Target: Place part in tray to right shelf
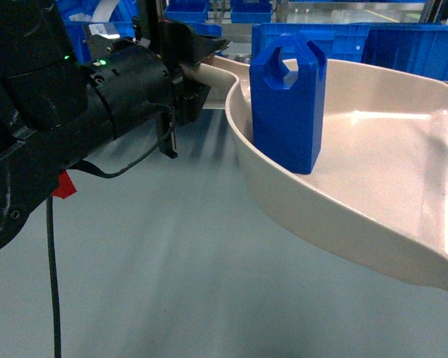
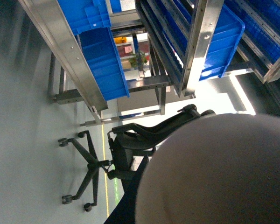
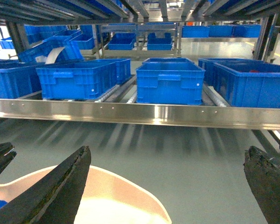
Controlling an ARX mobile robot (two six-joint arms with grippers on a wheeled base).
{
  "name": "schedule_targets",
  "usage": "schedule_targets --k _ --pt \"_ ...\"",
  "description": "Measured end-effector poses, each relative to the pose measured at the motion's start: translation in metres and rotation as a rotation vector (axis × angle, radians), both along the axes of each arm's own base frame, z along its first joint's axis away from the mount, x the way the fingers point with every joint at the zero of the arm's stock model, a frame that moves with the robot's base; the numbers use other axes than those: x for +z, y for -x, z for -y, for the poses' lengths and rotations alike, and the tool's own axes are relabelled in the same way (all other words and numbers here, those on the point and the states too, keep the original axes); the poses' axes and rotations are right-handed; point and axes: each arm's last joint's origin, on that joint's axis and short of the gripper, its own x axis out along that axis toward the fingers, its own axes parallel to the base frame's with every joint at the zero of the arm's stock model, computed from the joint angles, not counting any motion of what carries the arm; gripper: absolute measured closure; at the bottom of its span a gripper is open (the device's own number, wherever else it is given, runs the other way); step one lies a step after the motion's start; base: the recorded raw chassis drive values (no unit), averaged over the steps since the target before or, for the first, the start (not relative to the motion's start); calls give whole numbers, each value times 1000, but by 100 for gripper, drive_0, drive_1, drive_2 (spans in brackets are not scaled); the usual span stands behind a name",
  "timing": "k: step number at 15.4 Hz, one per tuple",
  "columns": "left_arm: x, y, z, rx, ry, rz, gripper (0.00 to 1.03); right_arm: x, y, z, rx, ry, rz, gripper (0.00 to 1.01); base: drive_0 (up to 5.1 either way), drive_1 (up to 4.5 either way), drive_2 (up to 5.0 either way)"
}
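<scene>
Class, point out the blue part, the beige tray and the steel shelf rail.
part point(image 1: 286, 112): head view, front face of the body.
tray point(image 1: 373, 216): head view, bare floor near the rim.
shelf rail point(image 3: 140, 113): right wrist view, flat front face.

The part point(image 1: 287, 104) is bright blue, standing in the pale beige-pink tray point(image 1: 373, 216). The left gripper point(image 1: 198, 67) is black. Far crates point(image 3: 170, 83) are blue and ribbed, behind a silver steel shelf rail point(image 3: 140, 113). The floor point(image 1: 172, 283) is grey-green.

Black arm point(image 1: 75, 112), green LED, dangling cable
</scene>
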Motion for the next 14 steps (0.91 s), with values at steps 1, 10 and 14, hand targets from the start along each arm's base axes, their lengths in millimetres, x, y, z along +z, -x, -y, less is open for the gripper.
schedule_targets --k 1,10,14 --pt "0 1 2 -6 1 1 91 0 0 0 0 0 1 3 12 411 -386" --pt "0 0 0 0 0 1 91 0 0 0 2 0 1 3 -81 438 -340" --pt "0 0 0 0 1 1 91 0 0 0 0 0 0 3 -82 414 -390"
